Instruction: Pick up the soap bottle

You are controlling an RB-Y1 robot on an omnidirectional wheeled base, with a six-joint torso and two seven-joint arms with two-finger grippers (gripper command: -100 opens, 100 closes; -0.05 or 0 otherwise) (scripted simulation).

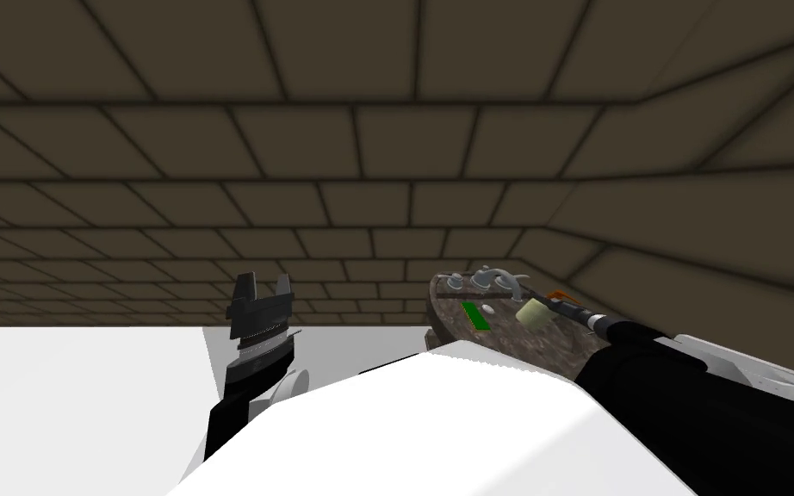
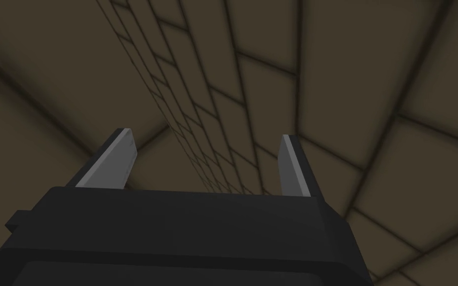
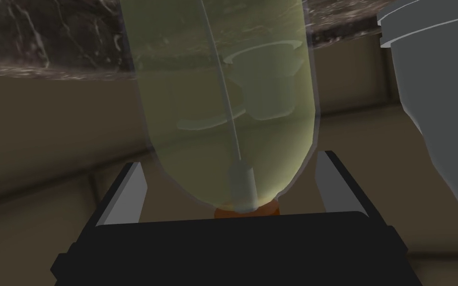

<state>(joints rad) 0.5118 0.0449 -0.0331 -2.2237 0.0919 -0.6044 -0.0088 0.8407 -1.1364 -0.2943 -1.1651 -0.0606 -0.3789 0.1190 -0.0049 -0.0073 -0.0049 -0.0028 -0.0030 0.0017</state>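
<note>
The soap bottle (image 3: 228, 99) is clear and yellow-green, with an inner tube and an orange collar (image 3: 247, 211) at its pump end. It lies between the fingers of my right gripper (image 3: 229, 159), collar toward the gripper's body. Both fingers (image 3: 123, 193) stand open with a thin gap to the bottle's sides. In the head view the bottle (image 1: 535, 314) shows pale over the dark marble counter (image 1: 516, 344), at the end of my outstretched right arm. My left gripper (image 1: 259, 297) is raised at the left, its fingers (image 2: 114, 159) open on nothing.
A grey faucet with handles (image 1: 490, 277) stands at the counter's back, and a green bar (image 1: 474, 315) lies on the counter near the bottle. A large pale grey rounded object (image 3: 436, 99) sits close beside my right gripper. Tiled brown walls surround me.
</note>
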